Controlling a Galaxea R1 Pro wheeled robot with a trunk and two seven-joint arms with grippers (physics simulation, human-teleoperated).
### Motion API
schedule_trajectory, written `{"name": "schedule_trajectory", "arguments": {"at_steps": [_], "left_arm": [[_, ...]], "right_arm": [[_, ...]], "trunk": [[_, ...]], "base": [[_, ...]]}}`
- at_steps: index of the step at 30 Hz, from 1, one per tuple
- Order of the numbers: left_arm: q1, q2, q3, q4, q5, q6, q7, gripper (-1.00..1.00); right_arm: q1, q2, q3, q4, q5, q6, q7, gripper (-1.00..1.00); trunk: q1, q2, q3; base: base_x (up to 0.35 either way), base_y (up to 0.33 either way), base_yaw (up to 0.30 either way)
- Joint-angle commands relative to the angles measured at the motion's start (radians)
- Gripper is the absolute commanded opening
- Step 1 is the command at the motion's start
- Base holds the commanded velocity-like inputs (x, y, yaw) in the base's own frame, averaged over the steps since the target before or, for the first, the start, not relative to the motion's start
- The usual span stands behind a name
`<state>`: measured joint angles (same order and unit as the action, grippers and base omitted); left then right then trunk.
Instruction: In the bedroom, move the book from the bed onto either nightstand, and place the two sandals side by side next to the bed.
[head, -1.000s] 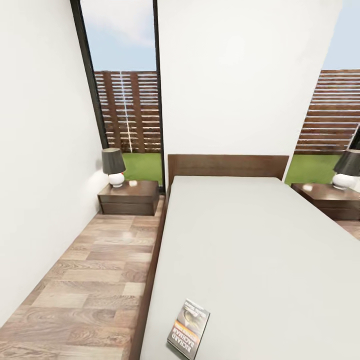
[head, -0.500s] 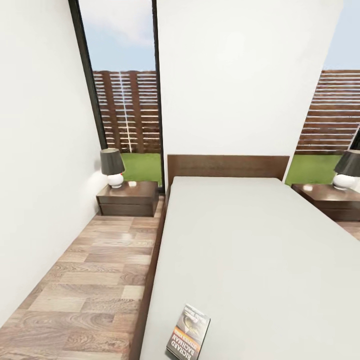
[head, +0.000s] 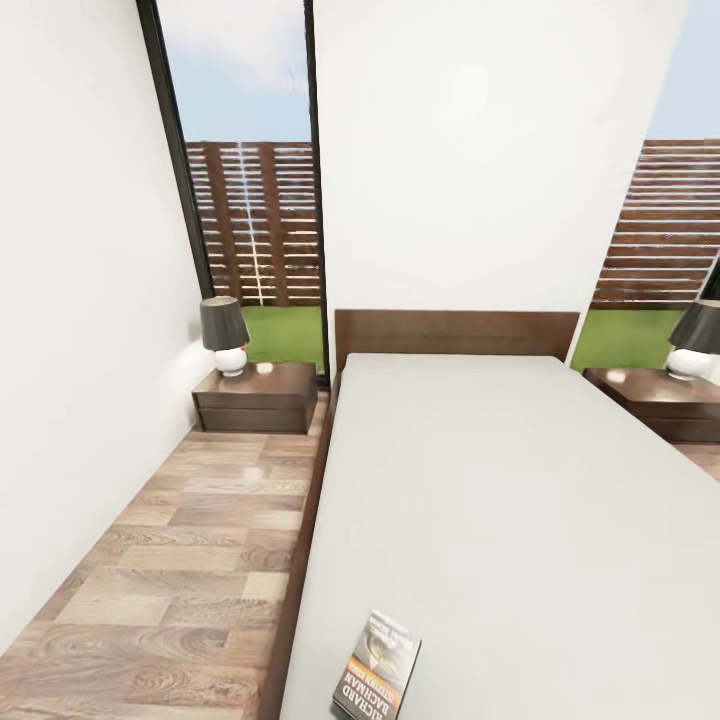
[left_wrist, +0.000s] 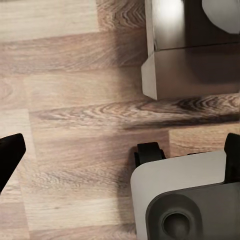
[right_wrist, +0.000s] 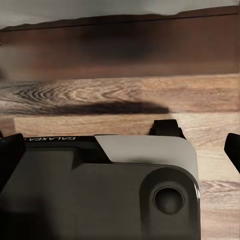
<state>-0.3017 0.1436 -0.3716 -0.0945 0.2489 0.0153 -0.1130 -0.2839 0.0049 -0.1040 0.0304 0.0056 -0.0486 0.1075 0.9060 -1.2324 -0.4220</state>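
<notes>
The book (head: 378, 665), dark-covered with an orange band, lies flat on the pale grey mattress of the bed (head: 500, 500), near its left edge at the foot end. One nightstand (head: 256, 398) stands left of the headboard and another nightstand (head: 660, 400) to its right, each with a lamp. The sandals are out of view. In the left wrist view my left gripper (left_wrist: 120, 160) is open, its black fingertips far apart over the plank floor. My right gripper (right_wrist: 120, 155) is open as well, above my own base.
A strip of wood-plank floor (head: 190, 560) runs between the left white wall (head: 80, 350) and the bed frame up to the left nightstand. Tall windows flank the headboard (head: 455, 332). My grey base (left_wrist: 185, 200) sits close to dark brown wooden furniture (left_wrist: 195, 70).
The whole head picture has shifted slightly, so the camera moved; the book now sits a little lower in it. Nothing in the room has moved.
</notes>
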Motion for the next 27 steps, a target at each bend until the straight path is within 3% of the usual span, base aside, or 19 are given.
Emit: {"name": "schedule_trajectory", "arguments": {"at_steps": [1,27], "left_arm": [[0.000,0.001,-0.008,-0.001,0.010,0.002,-0.003,1.00],[0.000,0.000,-0.008,-0.001,0.010,0.002,-0.002,1.00]], "right_arm": [[-0.001,0.000,-0.008,0.003,0.000,-0.005,0.003,1.00],[-0.001,0.000,-0.008,0.002,-0.001,-0.005,0.003,1.00]], "trunk": [[0.000,-0.001,-0.001],[0.000,-0.001,-0.001]], "base": [[0.108,0.000,0.000],[0.061,0.000,0.000]]}}
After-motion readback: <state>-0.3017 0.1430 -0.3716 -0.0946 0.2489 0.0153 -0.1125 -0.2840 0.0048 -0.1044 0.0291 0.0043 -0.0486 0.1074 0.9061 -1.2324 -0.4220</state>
